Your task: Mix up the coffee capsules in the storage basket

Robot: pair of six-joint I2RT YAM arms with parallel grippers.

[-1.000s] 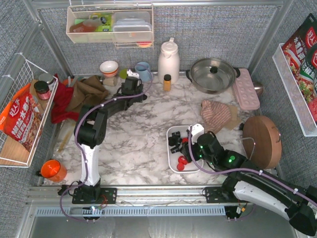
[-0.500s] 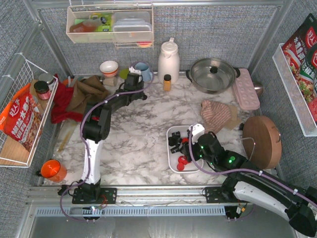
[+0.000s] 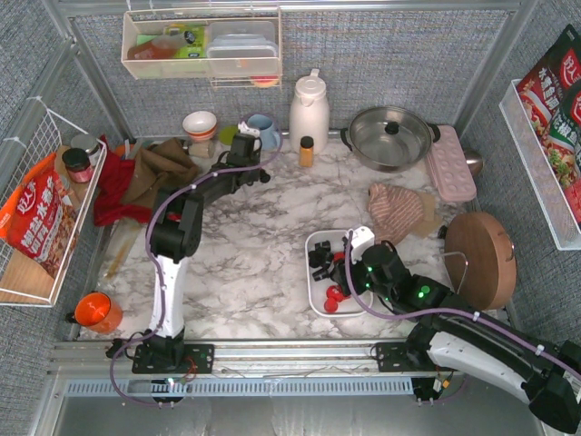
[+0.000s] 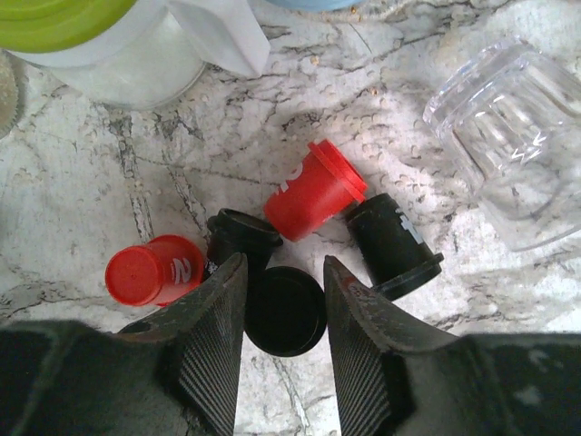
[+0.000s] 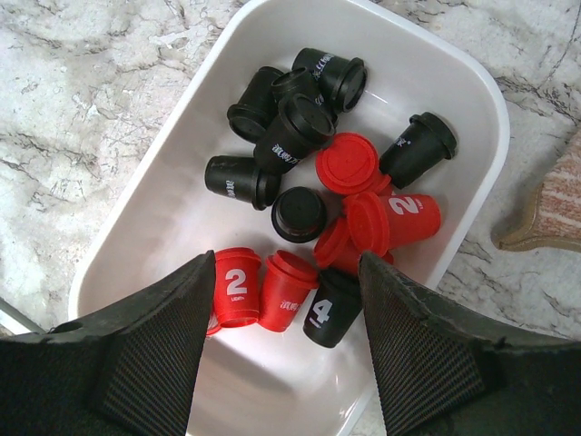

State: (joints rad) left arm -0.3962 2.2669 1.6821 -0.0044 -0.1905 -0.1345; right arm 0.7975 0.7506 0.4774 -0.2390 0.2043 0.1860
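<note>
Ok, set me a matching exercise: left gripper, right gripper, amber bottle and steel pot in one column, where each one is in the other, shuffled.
1. left gripper
2. right gripper
3. amber bottle
4. steel pot

A. over the white storage basket
B. at the back, right of the white jug, lid on
C. straddling a black capsule on the marble
D. just in front of the white jug

Pairs: 1-C, 2-A, 3-D, 4-B.
</note>
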